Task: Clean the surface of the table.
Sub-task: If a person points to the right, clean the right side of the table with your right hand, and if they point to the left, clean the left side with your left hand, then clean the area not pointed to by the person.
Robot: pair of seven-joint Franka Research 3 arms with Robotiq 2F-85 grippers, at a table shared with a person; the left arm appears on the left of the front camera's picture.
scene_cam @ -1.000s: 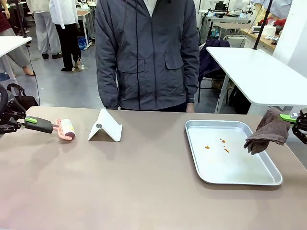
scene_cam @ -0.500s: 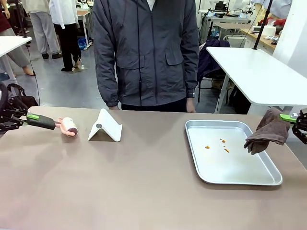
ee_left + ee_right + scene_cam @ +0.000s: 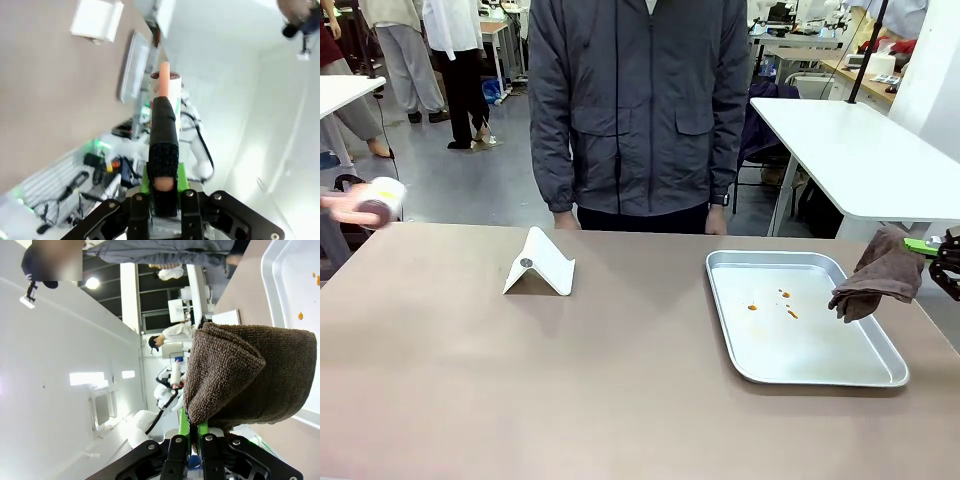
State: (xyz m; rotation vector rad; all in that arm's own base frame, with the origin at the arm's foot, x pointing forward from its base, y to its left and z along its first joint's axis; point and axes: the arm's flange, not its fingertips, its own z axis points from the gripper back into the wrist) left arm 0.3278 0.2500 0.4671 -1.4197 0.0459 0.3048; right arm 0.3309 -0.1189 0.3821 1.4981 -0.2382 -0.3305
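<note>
The taupe-brown table stretches across the front view. A lint roller with a pink frame hangs blurred in the air past the table's far-left corner. In the left wrist view my left gripper is shut on the roller's black handle, and the roller head points away from the gripper. At the right edge my right gripper is shut on a brown cloth that hangs over the right rim of the metal tray. The right wrist view shows the cloth bunched between my right gripper fingers.
The tray carries a few orange stains. A white folded stand sits at the table's back left. A person in a grey jacket stands at the far side. A white-topped table stands behind on the right.
My left arm lifted the lint roller off the table and swung it up and to the left, out past the table's corner. The right gripper and cloth stayed still.
</note>
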